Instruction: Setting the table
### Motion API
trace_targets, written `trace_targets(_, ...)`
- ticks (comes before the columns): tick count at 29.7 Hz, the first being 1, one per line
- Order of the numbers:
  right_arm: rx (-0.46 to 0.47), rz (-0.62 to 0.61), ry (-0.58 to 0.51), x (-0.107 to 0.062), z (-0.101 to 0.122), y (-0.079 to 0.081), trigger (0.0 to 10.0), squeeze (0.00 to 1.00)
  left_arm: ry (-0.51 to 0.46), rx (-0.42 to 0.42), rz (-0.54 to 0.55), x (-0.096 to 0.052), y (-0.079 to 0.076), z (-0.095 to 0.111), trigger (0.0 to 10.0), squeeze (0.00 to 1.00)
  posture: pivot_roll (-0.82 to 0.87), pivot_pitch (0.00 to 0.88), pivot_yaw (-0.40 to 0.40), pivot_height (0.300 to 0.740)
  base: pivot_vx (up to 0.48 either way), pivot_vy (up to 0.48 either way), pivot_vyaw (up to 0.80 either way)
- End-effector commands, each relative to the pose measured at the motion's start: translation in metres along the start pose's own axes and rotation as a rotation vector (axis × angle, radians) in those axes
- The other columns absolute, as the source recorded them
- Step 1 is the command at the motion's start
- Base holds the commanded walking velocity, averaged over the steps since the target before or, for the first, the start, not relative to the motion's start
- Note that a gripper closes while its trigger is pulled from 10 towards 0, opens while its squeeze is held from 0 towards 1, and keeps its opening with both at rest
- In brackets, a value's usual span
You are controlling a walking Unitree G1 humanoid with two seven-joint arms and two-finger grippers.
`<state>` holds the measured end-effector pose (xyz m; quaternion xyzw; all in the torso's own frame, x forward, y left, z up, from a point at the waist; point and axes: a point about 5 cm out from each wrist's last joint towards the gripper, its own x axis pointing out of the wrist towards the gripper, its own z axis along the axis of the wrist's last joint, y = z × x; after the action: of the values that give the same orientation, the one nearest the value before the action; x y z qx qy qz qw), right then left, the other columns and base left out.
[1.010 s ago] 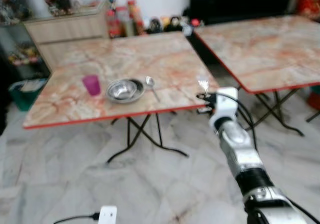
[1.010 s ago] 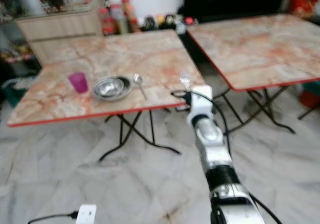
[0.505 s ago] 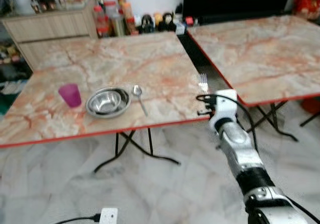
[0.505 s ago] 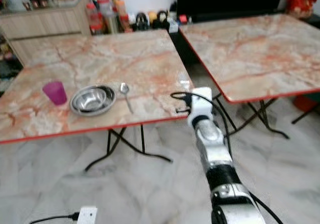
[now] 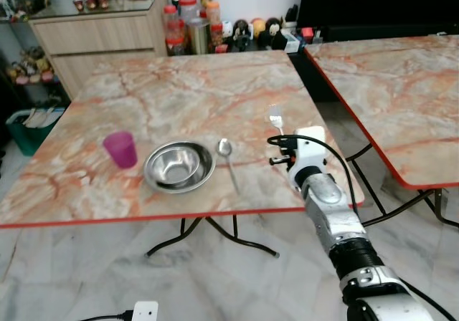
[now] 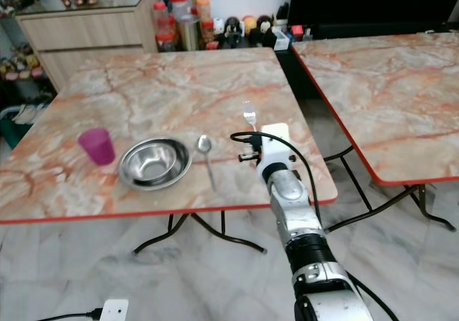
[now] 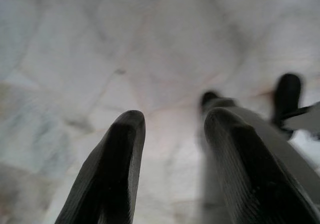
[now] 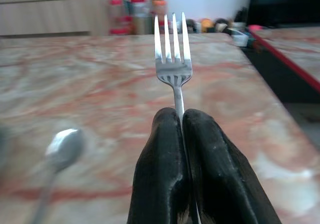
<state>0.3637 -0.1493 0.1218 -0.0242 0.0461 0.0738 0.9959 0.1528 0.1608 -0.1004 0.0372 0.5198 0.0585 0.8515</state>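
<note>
Presently, the right end effector (image 8: 182, 129) is seen extended over the near right part of the marble-patterned worktop (image 5: 186, 92), its two black fingers (image 8: 160, 174) pressed together on the handle of a fork (image 8: 173, 59). The fork is held clear of the surface, tines pointing away from the robot, and its head is visible just beyond the white wrist housing in the head views (image 5: 275, 117).

On the same worktop a steel bowl (image 5: 179, 166) is observed near the front edge. A spoon (image 5: 228, 160) is laid just beside the bowl on its right, bowl end pointing away from the robot, handle towards the red-trimmed front edge. A purple cup (image 5: 120, 149) is set upright to the left of the bowl, near it but apart. The fork is held to the right of the spoon, apart from it.

The left end effector (image 7: 172, 154) is noted hanging over the pale tiled floor (image 7: 100, 49), its two fingers parted with nothing between them.

A second worktop (image 5: 401, 99) of the same pattern is recorded to the right, separated by a gap. A wooden cabinet (image 5: 107, 34) and a row of jars and bottles (image 5: 190, 31) are seen against the far wall. The white left wrist housing is seen above the floor.
</note>
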Motion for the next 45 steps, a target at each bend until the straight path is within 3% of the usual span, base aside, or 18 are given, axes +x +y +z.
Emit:
trace_targets(1, 0.017, 0.019, -0.034, 0.004, 0.01, 0.009, 10.0, 0.0, 0.01, 0.005, 0.022, 0.001, 0.008, -0.002, 10.0, 0.0, 0.01, 0.0, 0.02, 0.74, 0.465, 0.0, 0.0)
trace_targets(5, 0.018, 0.023, -0.04, 0.003, 0.01, 0.009, 10.0, 0.0, 0.01, 0.004, 0.022, 0.0, 0.008, -0.002, 10.0, 0.0, 0.01, 0.0, 0.02, 0.74, 0.462, 0.0, 0.0)
trace_targets(7, -0.028, 0.04, -0.029, 0.002, 0.007, 0.01, 10.0, 0.0, 0.011, 0.008, 0.023, 0.0, 0.008, -0.003, 10.0, 0.0, 0.01, 0.0, 0.02, 0.74, 0.431, 0.0, 0.0)
trace_targets(14, -0.005, 0.039, -0.011, 0.0, 0.003, 0.011, 10.0, 0.0, 0.007, 0.003, 0.028, 0.0, 0.009, -0.003, 10.0, 0.0, 0.01, 0.0, 0.018, 0.74, 0.175, 0.0, 0.0)
trace_targets(21, -0.032, 0.023, 0.087, -0.007, -0.014, 0.012, 10.0, 0.0, 0.009, 0.011, 0.026, 0.0, 0.009, -0.003, 10.0, 0.0, 0.01, 0.0, 0.021, 0.74, 0.0, 0.0, 0.0)
trace_targets(26, 0.035, -0.002, 0.178, -0.014, -0.027, 0.015, 10.0, 0.0, 0.012, 0.012, 0.023, 0.001, 0.009, -0.003, 10.0, 0.0, 0.01, 0.0, 0.022, 0.74, 0.0, 0.0, 0.0)
trace_targets(36, 0.027, -0.032, 0.313, -0.019, -0.052, 0.012, 10.0, 0.0, 0.015, 0.017, 0.022, 0.001, 0.01, -0.002, 10.0, 0.0, 0.01, 0.0, 0.022, 0.74, 0.0, 0.0, 0.0)
trace_targets(45, 0.068, -0.039, 0.311, -0.022, -0.059, 0.013, 10.0, 0.0, 0.014, 0.015, 0.02, 0.001, 0.009, -0.002, 10.0, 0.0, 0.01, 0.0, 0.019, 0.74, 0.0, 0.0, 0.0)
